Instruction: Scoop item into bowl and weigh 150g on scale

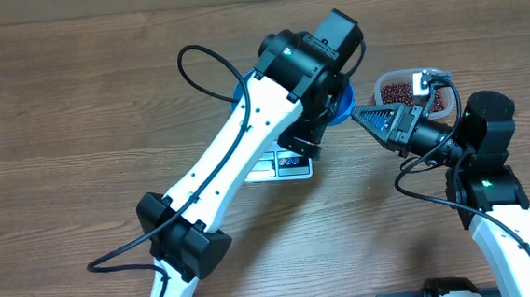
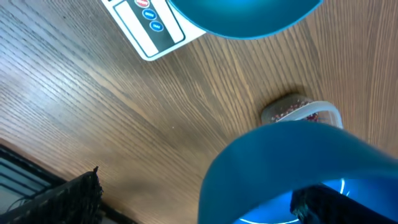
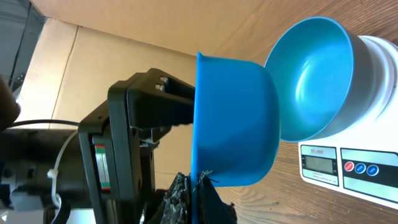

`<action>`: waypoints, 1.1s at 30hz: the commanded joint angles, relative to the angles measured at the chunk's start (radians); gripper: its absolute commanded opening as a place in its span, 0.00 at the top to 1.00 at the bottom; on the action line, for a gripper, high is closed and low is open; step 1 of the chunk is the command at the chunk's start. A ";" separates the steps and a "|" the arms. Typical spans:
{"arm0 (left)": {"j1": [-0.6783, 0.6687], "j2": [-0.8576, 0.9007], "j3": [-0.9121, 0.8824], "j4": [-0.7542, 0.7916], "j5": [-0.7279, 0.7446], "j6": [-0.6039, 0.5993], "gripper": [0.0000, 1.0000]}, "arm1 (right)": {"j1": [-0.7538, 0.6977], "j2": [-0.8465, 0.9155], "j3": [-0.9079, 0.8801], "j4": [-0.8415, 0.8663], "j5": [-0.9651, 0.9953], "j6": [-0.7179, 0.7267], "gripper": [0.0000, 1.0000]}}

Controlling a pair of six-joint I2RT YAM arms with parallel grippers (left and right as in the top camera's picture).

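Two blue bowls show. One bowl sits upright on the white scale, whose panel end pokes out from under the left arm. The other bowl is upright in the air, my right gripper shut on its rim. My left gripper is open at this same bowl: one finger sits inside it, the other finger stands far off to the side. The dark red-brown beans lie in a clear tub behind the right gripper.
The clear tub rests on the wooden table just past the held bowl. The left arm spans the scale and covers most of it from above. The scale's display and its buttons face the right wrist camera.
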 commanded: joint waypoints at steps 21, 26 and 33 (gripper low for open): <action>0.152 -0.053 0.022 0.148 0.299 0.536 0.00 | 0.003 -0.002 0.023 -0.082 0.139 -0.080 0.96; 0.163 -0.132 0.022 0.150 0.198 0.642 0.01 | 0.003 -0.002 0.023 -0.082 0.177 -0.092 0.96; 0.192 -0.270 0.022 0.140 0.098 0.778 0.00 | 0.002 -0.002 0.023 -0.096 0.237 -0.147 0.96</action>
